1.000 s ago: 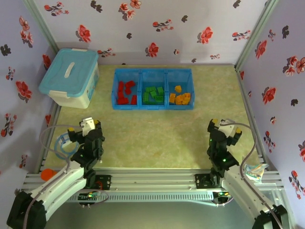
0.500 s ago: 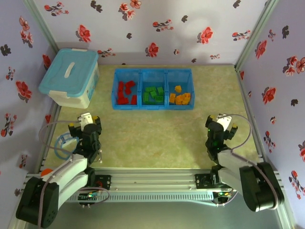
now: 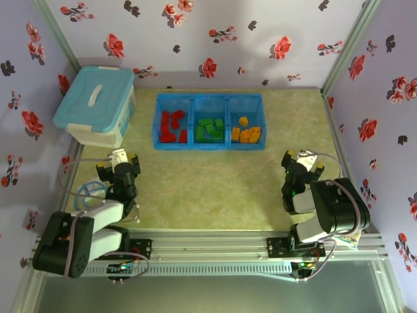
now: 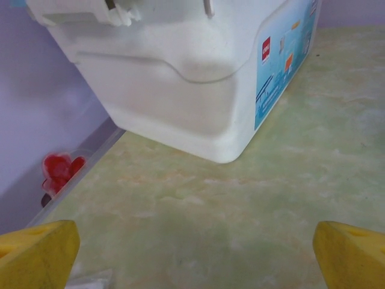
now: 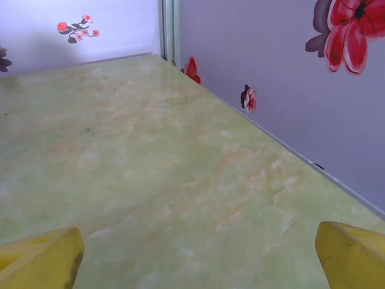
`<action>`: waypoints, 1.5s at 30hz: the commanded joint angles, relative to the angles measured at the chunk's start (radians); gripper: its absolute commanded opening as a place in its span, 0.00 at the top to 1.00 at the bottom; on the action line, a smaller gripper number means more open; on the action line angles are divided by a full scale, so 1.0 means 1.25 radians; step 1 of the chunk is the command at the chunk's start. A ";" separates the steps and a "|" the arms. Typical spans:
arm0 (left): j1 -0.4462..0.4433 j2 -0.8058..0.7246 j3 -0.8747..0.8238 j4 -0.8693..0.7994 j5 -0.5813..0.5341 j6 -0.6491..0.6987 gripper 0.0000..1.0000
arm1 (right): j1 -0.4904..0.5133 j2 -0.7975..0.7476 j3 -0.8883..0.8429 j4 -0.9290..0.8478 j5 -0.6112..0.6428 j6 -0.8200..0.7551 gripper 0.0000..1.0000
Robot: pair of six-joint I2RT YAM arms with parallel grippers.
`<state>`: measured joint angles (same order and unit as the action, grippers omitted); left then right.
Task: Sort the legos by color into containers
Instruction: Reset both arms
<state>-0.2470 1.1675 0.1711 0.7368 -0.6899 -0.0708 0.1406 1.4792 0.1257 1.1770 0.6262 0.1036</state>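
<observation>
Left pincer (image 3: 121, 160) and right pincer (image 3: 301, 160) both stand with jaws wide apart, holding nothing, near the front of the worktop (image 3: 208, 186), while the legos (image 3: 209, 130) lie in the three blue containers (image 3: 208, 96) at the back, red, green and yellow-orange each apart, so the sorting looks done.

An overhead camera looks down on the table (image 3: 208, 176); wrist cameras skim it low (left faces the tub (image 4: 180, 90)).

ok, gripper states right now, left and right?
Left gripper: jaws open, holding nothing.
Right gripper: jaws open, holding nothing.
</observation>
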 commanded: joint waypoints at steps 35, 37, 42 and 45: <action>0.117 0.259 -0.017 0.448 0.206 0.037 0.00 | 0.037 0.112 0.028 0.169 -0.135 -0.109 0.01; 0.110 0.278 -0.008 0.449 0.254 0.075 0.00 | 0.032 0.121 0.041 0.165 -0.120 -0.103 0.01; 0.087 0.339 0.024 0.451 0.304 0.132 0.00 | -0.038 0.062 0.198 -0.208 -0.151 -0.003 0.01; 0.087 0.341 0.029 0.447 0.306 0.134 0.00 | -0.086 0.066 0.190 -0.197 -0.223 0.017 0.01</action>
<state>-0.1349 1.5887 0.1871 1.2583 -0.3351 0.0563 0.0643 1.5810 0.3607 1.0641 0.4091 0.0616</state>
